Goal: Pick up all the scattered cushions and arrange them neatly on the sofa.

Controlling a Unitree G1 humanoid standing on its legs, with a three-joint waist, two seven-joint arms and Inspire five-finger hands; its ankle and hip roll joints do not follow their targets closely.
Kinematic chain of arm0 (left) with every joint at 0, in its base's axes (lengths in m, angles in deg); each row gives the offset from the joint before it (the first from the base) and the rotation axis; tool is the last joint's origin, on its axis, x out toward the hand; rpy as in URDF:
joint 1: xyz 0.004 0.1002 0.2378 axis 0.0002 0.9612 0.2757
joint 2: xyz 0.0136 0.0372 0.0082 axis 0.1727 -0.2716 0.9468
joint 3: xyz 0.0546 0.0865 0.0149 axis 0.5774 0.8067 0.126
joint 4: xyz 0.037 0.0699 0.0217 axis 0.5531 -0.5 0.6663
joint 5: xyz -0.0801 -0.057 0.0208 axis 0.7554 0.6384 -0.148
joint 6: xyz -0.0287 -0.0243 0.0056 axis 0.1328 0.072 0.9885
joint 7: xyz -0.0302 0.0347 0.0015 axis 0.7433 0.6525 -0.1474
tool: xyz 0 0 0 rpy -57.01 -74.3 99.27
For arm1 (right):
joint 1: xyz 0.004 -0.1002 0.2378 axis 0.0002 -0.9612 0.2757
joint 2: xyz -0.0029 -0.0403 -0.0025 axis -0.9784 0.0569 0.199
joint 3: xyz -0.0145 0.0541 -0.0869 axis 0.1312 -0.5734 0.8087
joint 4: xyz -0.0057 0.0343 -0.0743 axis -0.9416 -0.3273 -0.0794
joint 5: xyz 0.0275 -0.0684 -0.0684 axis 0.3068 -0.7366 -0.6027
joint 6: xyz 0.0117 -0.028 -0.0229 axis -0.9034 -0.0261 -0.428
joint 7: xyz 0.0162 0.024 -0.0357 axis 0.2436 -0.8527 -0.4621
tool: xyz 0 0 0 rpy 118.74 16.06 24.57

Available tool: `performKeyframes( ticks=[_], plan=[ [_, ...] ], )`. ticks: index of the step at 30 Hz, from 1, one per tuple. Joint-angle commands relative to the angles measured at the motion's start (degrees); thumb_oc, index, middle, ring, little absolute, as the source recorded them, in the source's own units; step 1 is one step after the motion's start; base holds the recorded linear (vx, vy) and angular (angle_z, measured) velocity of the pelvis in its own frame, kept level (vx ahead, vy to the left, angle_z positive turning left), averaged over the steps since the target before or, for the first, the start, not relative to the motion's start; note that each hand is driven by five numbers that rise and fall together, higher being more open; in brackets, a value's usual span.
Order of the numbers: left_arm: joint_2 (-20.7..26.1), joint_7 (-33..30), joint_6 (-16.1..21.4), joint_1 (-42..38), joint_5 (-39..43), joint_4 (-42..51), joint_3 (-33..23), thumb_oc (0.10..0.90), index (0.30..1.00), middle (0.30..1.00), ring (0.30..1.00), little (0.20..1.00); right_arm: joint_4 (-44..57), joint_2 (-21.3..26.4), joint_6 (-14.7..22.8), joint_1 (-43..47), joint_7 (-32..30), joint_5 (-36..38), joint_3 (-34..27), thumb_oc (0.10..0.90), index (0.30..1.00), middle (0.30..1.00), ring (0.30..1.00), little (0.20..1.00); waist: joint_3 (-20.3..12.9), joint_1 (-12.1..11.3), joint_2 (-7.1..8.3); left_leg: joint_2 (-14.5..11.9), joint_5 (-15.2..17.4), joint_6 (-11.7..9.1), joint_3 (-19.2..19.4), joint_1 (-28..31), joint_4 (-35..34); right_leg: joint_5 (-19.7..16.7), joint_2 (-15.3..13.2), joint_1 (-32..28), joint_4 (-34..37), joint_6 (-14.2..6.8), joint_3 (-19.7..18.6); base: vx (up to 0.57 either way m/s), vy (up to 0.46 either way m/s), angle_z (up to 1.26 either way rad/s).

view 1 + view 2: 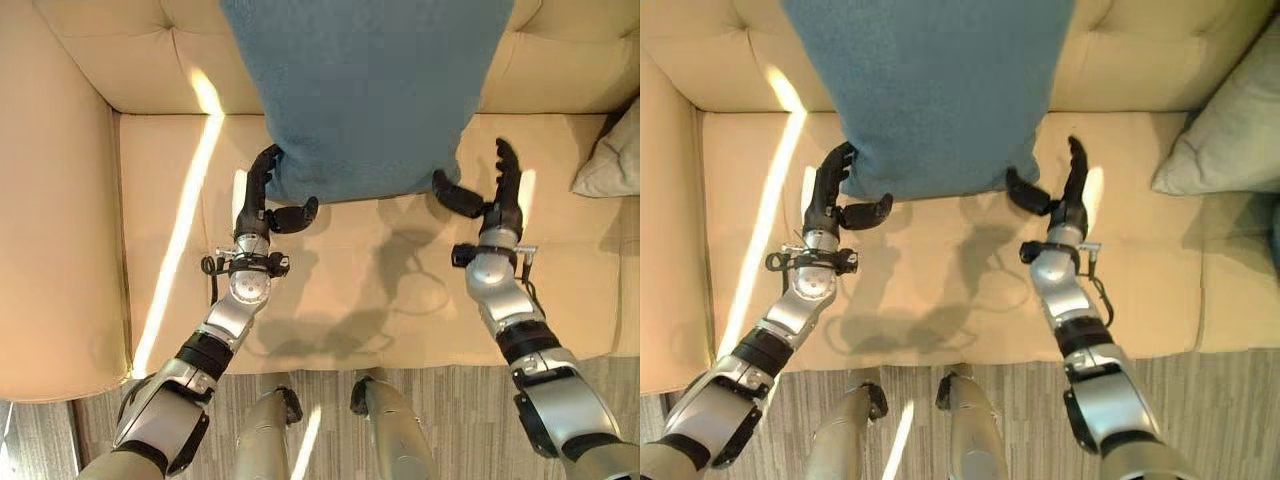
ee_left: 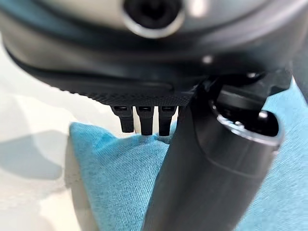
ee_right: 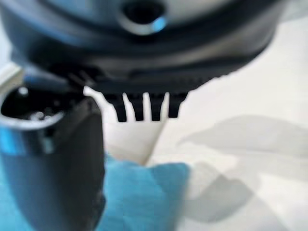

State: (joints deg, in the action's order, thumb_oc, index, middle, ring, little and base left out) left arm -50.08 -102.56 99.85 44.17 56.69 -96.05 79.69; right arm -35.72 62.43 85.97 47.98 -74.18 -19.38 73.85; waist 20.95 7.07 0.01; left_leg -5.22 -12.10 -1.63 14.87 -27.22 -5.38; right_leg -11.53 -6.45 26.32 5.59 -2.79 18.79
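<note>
Beige sofa; blue cushion upright against backrest; left hand, right hand fingers straight, flanking.

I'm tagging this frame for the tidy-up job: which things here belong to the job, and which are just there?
Part of the job:
- blue cushion, leaning against the sofa's backrest
- grey cushion further right on the sofa
- beige sofa
- left hand, open at the blue cushion's lower left corner
- right hand, open by its lower right corner

Just there:
- striped floor
</note>
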Motion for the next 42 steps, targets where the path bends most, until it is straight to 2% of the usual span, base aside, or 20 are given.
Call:
performKeyframes(
  ticks=[1,2,6,7,8,12,15,18,21,24,25,26,27,30,33,36,38,39,41,42],
  plan=[
    [-0.55,0.08,5.98,3.87,-1.06,2.21,-4.33,0.800,0.900,0.900,0.900,0.900,2.84,0.58,4.08,-6.36,1.62,-3.71,-2.59,0.800,0.900,0.900,0.900,0.900,-10.15,-0.42,0.48,-1.76,7.92,-5.66,1.43,6.07,0.38,6.54,-1.11,-1.51,-0.59,-7.38,1.70,0.05,-0.010,-0.02],
    [-0.17,0.99,5.89,8.07,-0.99,3.51,-6.67,0.800,0.900,0.900,0.900,0.900,4.99,-0.41,4.15,-11.75,2.93,-4.30,-4.25,0.800,0.900,0.900,0.900,0.900,-10.61,-0.37,0.63,-1.89,8.27,-5.57,1.62,7.79,0.38,6.83,-1.12,-3.15,-0.59,-7.27,1.80,0.04,-0.004,-0.03],
    [0.56,2.73,5.88,15.41,-0.45,5.20,-10.19,0.800,0.900,0.900,0.900,0.900,7.96,-0.56,4.31,-19.16,5.12,-4.38,-7.36,0.800,0.900,0.900,0.900,0.900,-11.16,-0.22,1.04,-1.96,8.78,-5.41,2.02,10.71,0.38,7.43,-0.92,-6.29,-0.59,-7.15,1.96,0.06,-0.011,-0.02],
    [0.95,4.57,5.84,20.39,-0.01,5.52,-12.24,0.800,0.900,0.900,0.900,0.900,8.94,-0.88,4.65,-24.11,7.01,-4.24,-8.91,0.800,0.900,0.900,0.900,0.900,-11.46,-0.04,1.25,-2.00,9.06,-5.40,2.41,12.88,0.38,8.03,-0.60,-8.55,-0.59,-7.07,1.90,0.06,-0.015,-0.01],
    [0.97,4.65,5.82,20.68,0.02,5.67,-12.23,0.800,0.900,0.900,0.900,0.900,9.11,-0.89,4.62,-24.41,7.07,-4.23,-8.92,0.800,0.900,0.900,0.900,0.900,-11.50,-0.05,1.28,-2.01,9.09,-5.42,2.42,13.06,0.38,8.08,-0.59,-8.74,-0.59,-7.07,1.90,0.06,-0.017,0.00],
    [1.31,9.36,5.10,31.18,0.02,6.89,-15.01,0.800,0.900,0.900,0.900,0.900,11.76,-1.44,4.76,-33.57,11.34,-4.84,-11.44,0.800,0.900,0.900,0.900,0.900,-12.19,-0.02,1.39,-2.23,9.55,-5.35,2.91,16.69,0.38,9.54,0.01,-12.51,-0.59,-6.79,2.21,0.02,-0.020,0.03],
    [1.30,13.70,3.90,40.38,-0.62,5.79,-15.73,0.800,0.900,0.900,0.900,0.900,11.98,-3.34,5.06,-40.18,14.56,-4.66,-12.87,0.800,0.900,0.900,0.900,0.900,-13.05,-0.02,1.08,-2.16,10.34,-4.98,3.04,19.99,0.38,10.49,0.61,-15.56,-0.59,-6.67,1.93,0.00,-0.027,0.04],
    [0.96,15.39,2.98,43.58,-1.97,3.99,-15.35,0.800,0.900,0.900,0.900,0.900,10.99,-4.27,5.19,-41.87,16.00,-4.89,-12.36,0.800,0.900,0.900,0.900,0.900,-13.44,-0.08,1.29,-1.55,9.86,-3.97,3.73,21.52,0.38,9.94,0.71,-16.59,-0.59,-6.00,1.85,-0.05,-0.003,0.02],
    [0.05,17.55,1.76,47.23,-3.89,1.71,-14.39,0.800,0.900,0.900,0.900,0.900,8.85,-5.50,4.78,-43.39,17.41,-6.28,-10.96,0.800,0.900,0.900,0.900,0.900,-13.65,-0.70,1.48,-1.00,10.81,-3.38,4.27,25.39,1.17,11.13,1.11,-20.15,-0.59,-5.60,0.75,-0.01,0.019,-0.04],
    [-0.30,17.60,1.60,47.28,-3.90,0.75,-14.06,0.800,0.900,0.900,0.900,0.900,7.58,-5.93,4.58,-42.97,17.50,-6.16,-10.62,0.800,0.900,0.900,0.900,0.900,-13.22,-0.86,1.88,-0.78,12.28,-3.28,4.06,25.49,3.73,11.04,0.97,-20.84,-0.59,-5.42,0.30,-0.03,0.010,-0.12],
    [-0.57,17.60,1.53,47.23,-3.84,0.45,-13.74,0.800,0.900,0.900,0.900,0.900,7.18,-6.00,4.45,-42.63,17.41,-6.34,-10.29,0.800,0.900,0.900,0.900,0.900,-12.93,-1.00,2.37,-0.47,14.05,-3.23,3.22,25.07,7.24,10.93,0.80,-21.30,-0.59,-5.16,-0.05,-0.09,0.044,-0.19],
    [-1.31,17.74,1.85,46.58,-2.72,0.61,-13.06,0.800,0.900,0.900,0.900,0.900,6.45,-5.68,4.20,-41.80,17.31,-7.05,-9.47,0.800,0.900,0.900,0.900,0.900,-12.14,-1.58,3.61,0.87,18.25,-3.04,-0.08,24.70,13.46,10.89,-0.06,-22.32,-0.59,-4.81,-0.65,-0.14,0.118,-0.31],
    [-1.98,17.31,2.06,45.48,-1.82,0.20,-12.27,0.800,0.900,0.900,0.900,0.900,5.94,-6.01,4.01,-41.47,16.94,-7.06,-9.37,0.800,0.900,0.900,0.900,0.900,-11.95,-1.64,3.63,2.24,19.59,-2.92,-3.34,25.98,15.22,10.66,0.10,-22.70,-0.59,-4.76,-0.97,-0.12,0.117,-0.47],
    [-1.99,17.00,1.83,44.35,-2.45,0.57,-11.14,0.800,0.900,0.900,0.900,0.900,4.78,-6.41,3.63,-41.35,16.50,-7.60,-9.66,0.800,0.900,0.900,0.900,0.900,-12.40,-0.79,3.32,3.61,21.33,-1.86,-3.78,28.29,11.74,9.51,-0.03,-22.18,-0.59,-5.47,-1.11,-0.07,0.141,-0.40],
    [-0.96,16.35,1.75,41.30,-3.86,-1.24,-10.15,0.800,0.900,0.900,0.900,0.900,0.44,-7.44,2.53,-40.11,15.87,-8.14,-8.36,0.800,0.900,0.900,0.900,0.900,-12.27,0.30,3.97,5.15,20.41,-0.27,-2.67,28.64,8.61,5.31,-0.89,-18.91,-0.59,-7.45,-3.14,-0.14,0.219,-0.15],
    [-0.32,16.22,1.39,40.78,-5.03,-2.02,-10.19,0.800,0.900,0.900,0.900,0.900,-1.07,-8.03,1.86,-39.95,16.24,-8.98,-7.25,0.800,0.900,0.900,0.900,0.900,-12.19,-0.24,4.43,5.33,19.99,0.47,-1.29,29.55,6.63,4.68,-1.10,-17.87,-1.20,-8.43,-3.34,-0.10,0.106,-0.53],
    [0.69,15.72,0.65,40.25,-5.95,-3.85,-10.61,0.800,0.900,0.900,0.900,0.900,-2.30,-9.12,1.45,-39.54,16.26,-9.49,-6.07,0.800,0.900,0.900,0.900,0.900,-10.41,-1.29,5.11,4.77,19.01,1.12,0.05,30.60,4.97,4.24,-2.53,-15.01,-7.80,-10.33,-1.33,-0.19,0.095,-0.88],
    [0.69,15.72,0.66,40.21,-5.95,-3.87,-10.61,0.800,0.900,0.900,0.900,0.900,-2.31,-9.12,1.45,-39.52,16.26,-9.50,-6.08,0.800,0.900,0.900,0.900,0.900,-10.35,-1.33,5.12,4.79,19.00,1.13,0.08,30.66,4.94,4.28,-2.55,-15.00,-7.88,-10.34,-1.37,-0.17,0.045,-0.87],
    [0.77,15.65,0.31,39.72,-6.79,-6.26,-10.32,0.800,0.900,0.900,0.900,0.900,-3.79,-9.79,1.28,-39.38,16.22,-9.12,-5.66,0.800,0.900,0.900,0.900,0.900,-9.58,-1.81,4.88,4.21,17.51,1.57,-0.21,30.39,4.16,7.33,-2.72,-15.62,-11.33,-10.02,-0.36,-0.24,0.073,-0.42],
    [0.47,15.67,-0.28,39.05,-7.11,-9.27,-10.06,0.800,0.900,0.900,0.900,0.900,-4.13,-10.24,1.23,-39.81,16.28,-8.62,-5.86,0.800,0.900,0.900,0.900,0.900,-9.53,-1.79,4.41,4.02,16.16,2.40,-1.02,29.36,3.77,10.36,-1.36,-15.84,-17.36,-8.70,-3.53,-0.32,0.097,0.08]
  ],
)
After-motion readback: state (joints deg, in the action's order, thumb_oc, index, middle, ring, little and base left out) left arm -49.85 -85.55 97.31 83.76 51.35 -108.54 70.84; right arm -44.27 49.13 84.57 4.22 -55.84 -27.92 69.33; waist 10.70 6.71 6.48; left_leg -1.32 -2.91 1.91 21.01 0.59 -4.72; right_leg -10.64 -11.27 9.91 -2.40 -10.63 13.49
